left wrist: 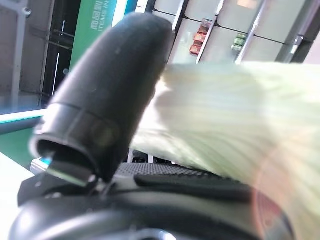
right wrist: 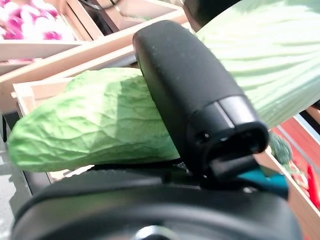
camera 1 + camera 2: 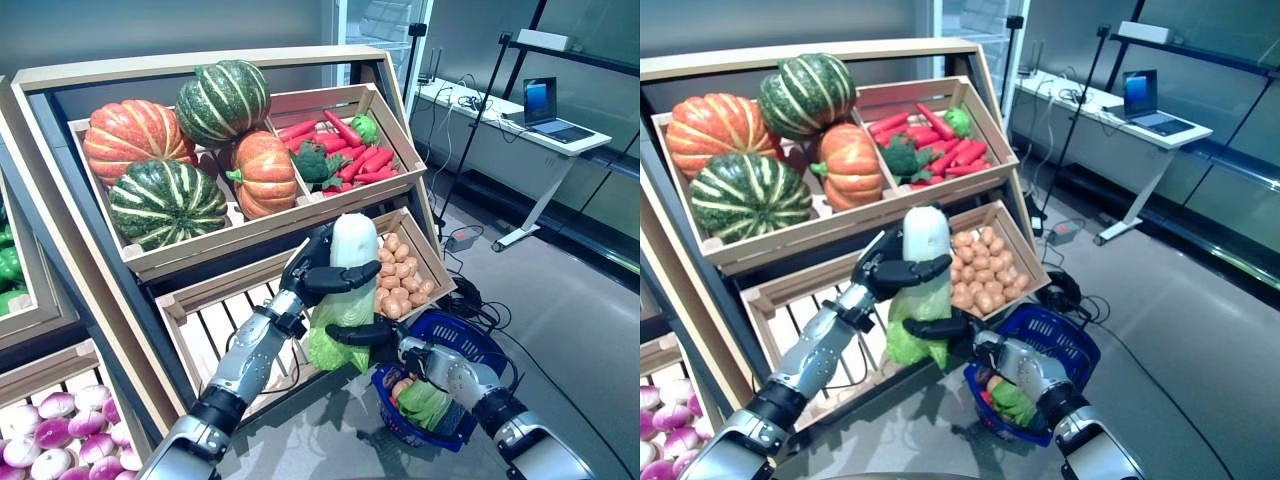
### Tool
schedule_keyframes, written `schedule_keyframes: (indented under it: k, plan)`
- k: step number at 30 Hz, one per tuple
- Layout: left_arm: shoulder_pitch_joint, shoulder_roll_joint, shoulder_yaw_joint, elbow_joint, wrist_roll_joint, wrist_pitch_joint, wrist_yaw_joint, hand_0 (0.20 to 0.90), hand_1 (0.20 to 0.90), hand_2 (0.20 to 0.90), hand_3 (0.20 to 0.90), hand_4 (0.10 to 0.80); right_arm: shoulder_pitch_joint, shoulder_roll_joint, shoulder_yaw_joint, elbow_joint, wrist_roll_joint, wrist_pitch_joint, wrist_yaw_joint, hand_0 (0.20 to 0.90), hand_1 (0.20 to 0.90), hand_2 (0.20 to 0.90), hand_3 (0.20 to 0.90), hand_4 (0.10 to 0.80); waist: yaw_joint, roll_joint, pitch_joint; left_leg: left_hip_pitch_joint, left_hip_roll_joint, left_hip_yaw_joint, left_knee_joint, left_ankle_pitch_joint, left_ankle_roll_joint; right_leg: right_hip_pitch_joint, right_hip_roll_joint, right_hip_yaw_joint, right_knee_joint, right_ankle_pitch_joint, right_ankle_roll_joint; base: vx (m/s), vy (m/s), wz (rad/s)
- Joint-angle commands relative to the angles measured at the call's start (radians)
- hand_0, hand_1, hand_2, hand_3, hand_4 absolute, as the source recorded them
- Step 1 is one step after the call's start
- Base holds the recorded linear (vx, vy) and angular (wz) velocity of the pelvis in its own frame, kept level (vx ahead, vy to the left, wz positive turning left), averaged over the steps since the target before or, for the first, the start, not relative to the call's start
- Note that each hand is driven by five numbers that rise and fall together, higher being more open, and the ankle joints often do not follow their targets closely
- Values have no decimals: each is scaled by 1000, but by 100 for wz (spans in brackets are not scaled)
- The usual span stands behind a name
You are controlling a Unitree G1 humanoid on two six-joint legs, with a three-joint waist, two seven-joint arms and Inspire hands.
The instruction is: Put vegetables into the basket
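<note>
A long napa cabbage point(image 3: 352, 250) with a white stalk and green leaves is held upright in front of the wooden stand, left of the basket. My left hand point(image 3: 315, 275) is curled round its white upper part; its thumb point(image 1: 110, 100) lies against the pale stalk point(image 1: 240, 115). My right hand point(image 3: 375, 335) grips the leafy lower end, with its thumb point(image 2: 190, 100) across the green leaf point(image 2: 90, 125). The blue plastic basket point(image 3: 470, 335) stands on the floor under my right arm. It holds a green leafy vegetable point(image 3: 425, 400) and a small orange-brown one point(image 3: 402, 388).
The wooden stand point(image 3: 200, 65) rises right behind the cabbage, with a slatted crate point(image 3: 225, 320) at hand height. A white desk with a laptop point(image 3: 545, 105) stands at the back right. A grey adapter point(image 3: 462, 238) lies on the floor beyond the basket.
</note>
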Motion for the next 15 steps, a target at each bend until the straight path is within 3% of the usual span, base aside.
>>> schedule_keyframes:
  k: [1,15]
  plan:
    - [-128,-71,-5,-56,-55,-71,-49,900,900,900,900,800,-112,-16,-196,89,104,-145,-83,300,300,300,300,400,14,12,-21,19,0,-28,1,-60,12,-11,-11,1,32,21,-54,44,-23,0]
    - [-30,-1,110,43,-30,-86,-38,900,900,900,900,800,-8,-118,-399,259,116,-178,-126,300,300,300,300,400,22,18,12,31,-1,-18,1,-61,10,-16,-7,-4,54,3,-57,49,-24,-1]
